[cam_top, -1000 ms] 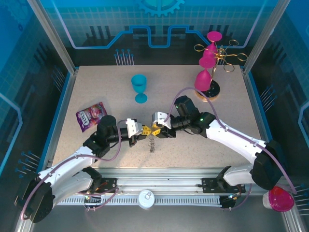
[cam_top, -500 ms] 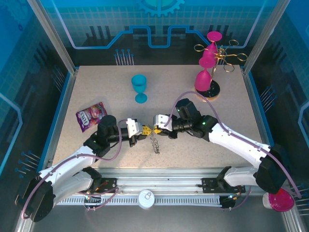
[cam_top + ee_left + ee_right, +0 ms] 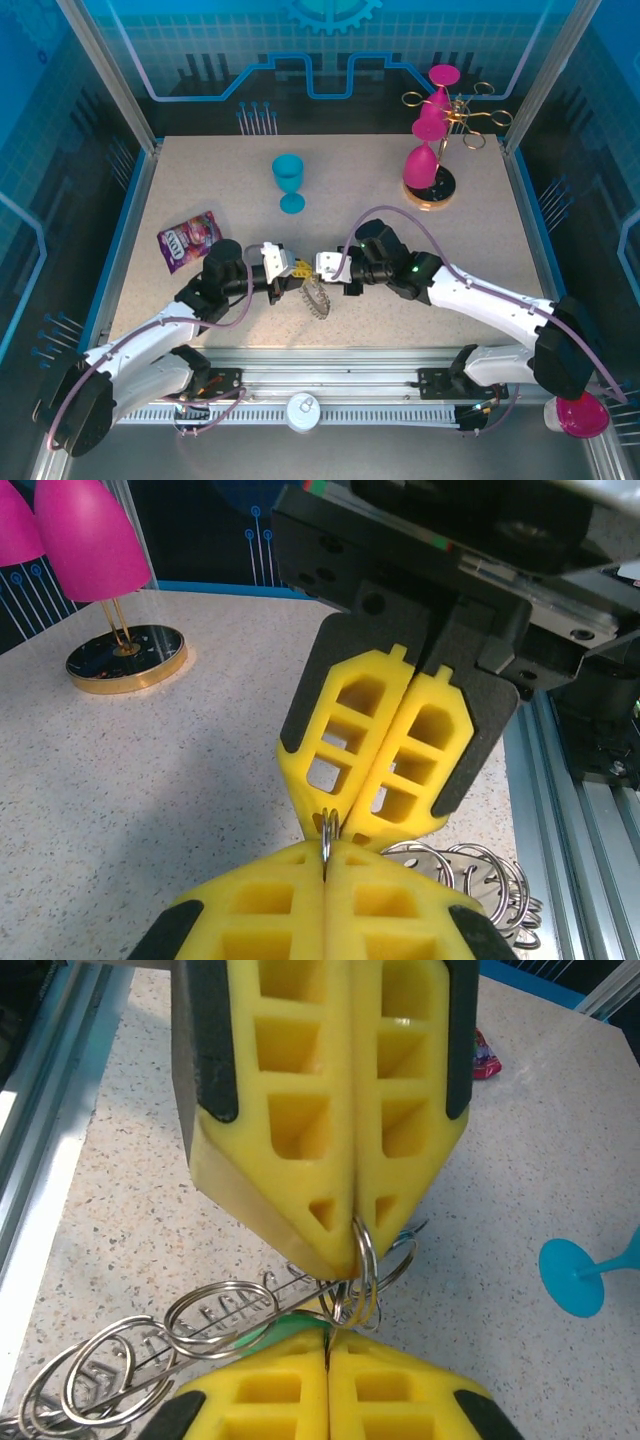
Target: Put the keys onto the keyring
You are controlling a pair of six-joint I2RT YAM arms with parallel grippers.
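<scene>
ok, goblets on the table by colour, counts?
Pink goblets: 3, all on the gold rack
Blue goblet: 1
Total: 4

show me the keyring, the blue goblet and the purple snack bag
keyring (image 3: 318, 302), top external view, chain-like loop
blue goblet (image 3: 288, 170), top external view, bowl
purple snack bag (image 3: 188, 239), top external view, front face

Bright, even overhead light, soft shadows on the table (image 3: 120, 780); wrist views blur at closest range.
</scene>
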